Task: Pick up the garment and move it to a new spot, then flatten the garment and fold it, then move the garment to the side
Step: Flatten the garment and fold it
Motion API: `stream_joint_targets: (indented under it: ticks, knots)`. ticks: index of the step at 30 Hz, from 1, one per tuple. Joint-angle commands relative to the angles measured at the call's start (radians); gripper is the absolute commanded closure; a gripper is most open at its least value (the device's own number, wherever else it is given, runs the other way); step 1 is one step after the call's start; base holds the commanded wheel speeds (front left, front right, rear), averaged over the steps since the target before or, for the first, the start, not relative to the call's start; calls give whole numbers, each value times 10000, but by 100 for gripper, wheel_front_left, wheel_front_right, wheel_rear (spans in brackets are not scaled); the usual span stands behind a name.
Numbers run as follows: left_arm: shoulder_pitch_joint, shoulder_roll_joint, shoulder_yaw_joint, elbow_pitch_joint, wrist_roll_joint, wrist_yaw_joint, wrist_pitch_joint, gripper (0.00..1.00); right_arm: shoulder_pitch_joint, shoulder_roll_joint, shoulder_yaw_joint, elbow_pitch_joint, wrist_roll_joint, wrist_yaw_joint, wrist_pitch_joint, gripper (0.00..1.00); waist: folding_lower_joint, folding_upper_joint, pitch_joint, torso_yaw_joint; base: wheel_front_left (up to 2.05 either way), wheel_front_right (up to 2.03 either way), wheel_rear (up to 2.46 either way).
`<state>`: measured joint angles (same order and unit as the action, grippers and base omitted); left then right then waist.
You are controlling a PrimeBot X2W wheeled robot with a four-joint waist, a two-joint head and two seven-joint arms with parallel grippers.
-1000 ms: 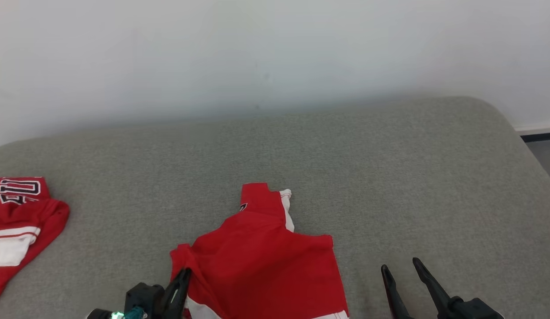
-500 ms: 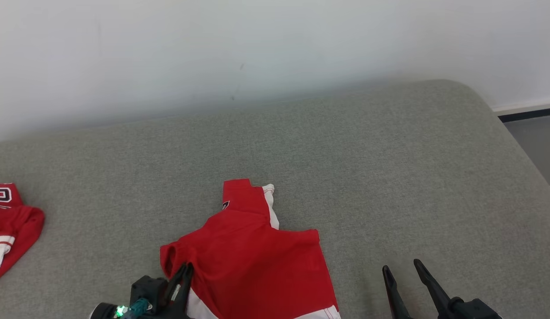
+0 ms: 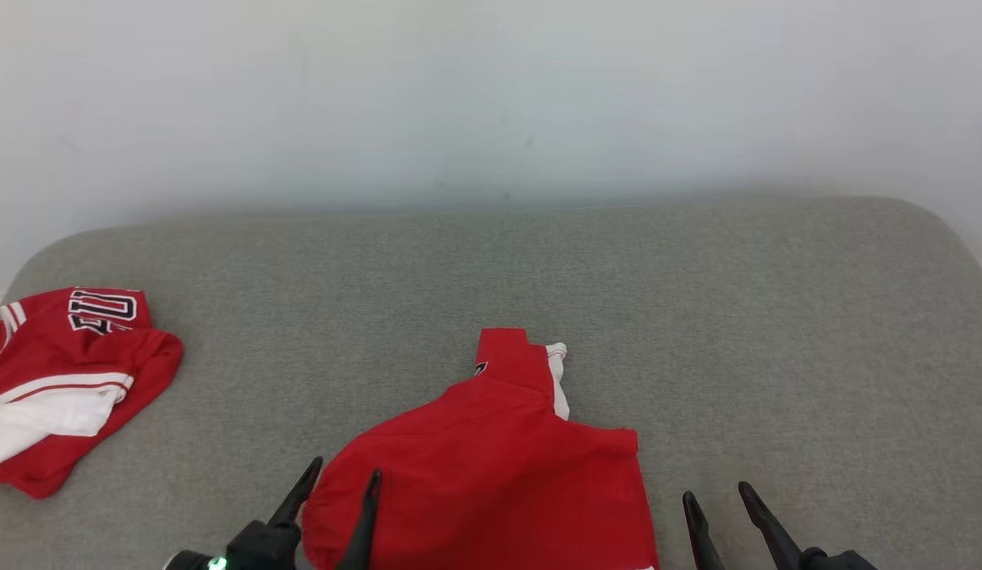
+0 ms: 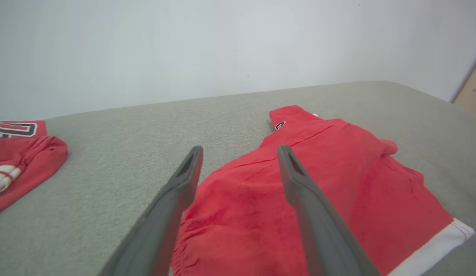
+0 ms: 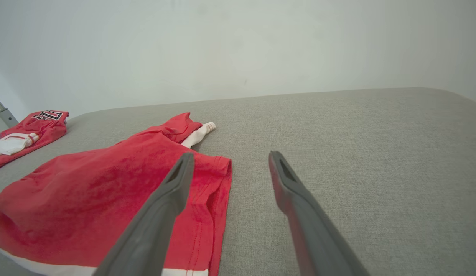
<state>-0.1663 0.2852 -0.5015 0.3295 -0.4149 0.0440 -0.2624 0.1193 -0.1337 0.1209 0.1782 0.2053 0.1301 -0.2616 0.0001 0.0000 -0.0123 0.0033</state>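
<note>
The red garment point(image 3: 498, 467) with white trim lies rumpled on the grey cushion at the bottom centre of the head view; it also shows in the left wrist view point(image 4: 330, 184) and the right wrist view point(image 5: 107, 191). My left gripper point(image 3: 338, 484) stands open over the garment's left edge, its fingers point(image 4: 184, 184) apart with nothing held between them. My right gripper point(image 3: 716, 497) is open just right of the garment, above bare cushion.
A second red and white garment point(image 3: 63, 380) with a dark number print lies bunched at the far left of the grey cushion point(image 3: 696, 317). A pale wall rises behind it. The cushion's right edge curves down at the far right.
My left gripper has opened and let go of the garment's left edge, and the cloth has settled flatter. The head camera has swung, shifting the whole picture. The right gripper stays open.
</note>
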Motion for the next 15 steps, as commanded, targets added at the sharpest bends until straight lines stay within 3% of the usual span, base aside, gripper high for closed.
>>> stream_joint_targets:
  ticks: [1, 9, 15]
  knots:
    - [470, 264, 103, -475, -15, 195, 60, 0, 152, 65, -40, 13, 85, 13, -50, 0, -1, 0, -152, 420, 0, 0, 0]
    - [1626, 1042, 500, -1187, -287, 648, 468, 0, 229, 41, -115, 59, 120, 13, -50, 0, -1, 0, -123, 646, 0, 0, 0]
    - [2033, 1136, 525, -587, -580, 463, 518, 0, 146, -44, -33, 190, 146, 13, -50, 0, -1, 0, -76, 602, 0, 0, 0]
